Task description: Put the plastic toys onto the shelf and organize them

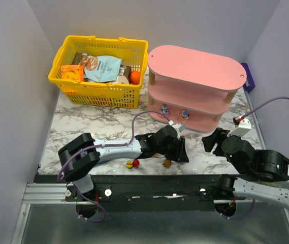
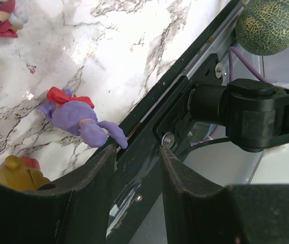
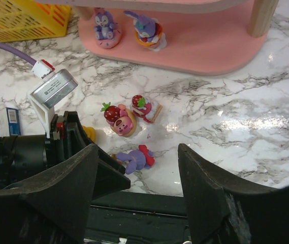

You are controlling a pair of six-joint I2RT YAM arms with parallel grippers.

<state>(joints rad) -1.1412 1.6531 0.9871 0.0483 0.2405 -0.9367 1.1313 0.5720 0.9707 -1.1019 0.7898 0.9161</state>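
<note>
Hovering my left gripper (image 2: 138, 155), jaws parted and empty, I judged pickup needed a shift toward the purple toy (image 2: 75, 122) at ten o'clock; my right gripper (image 3: 139, 151) gaped empty.

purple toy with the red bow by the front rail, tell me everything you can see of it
The purple figurine looks like glossy moulded plastic, with a red bow on its head. It lies tipped on its side on the marble tabletop, one thin limb reaching the dark front rail. It sits just beyond the left gripper, not between its fingers; contact is unclear. A yellow toy lies nearby, apart from it.
</note>
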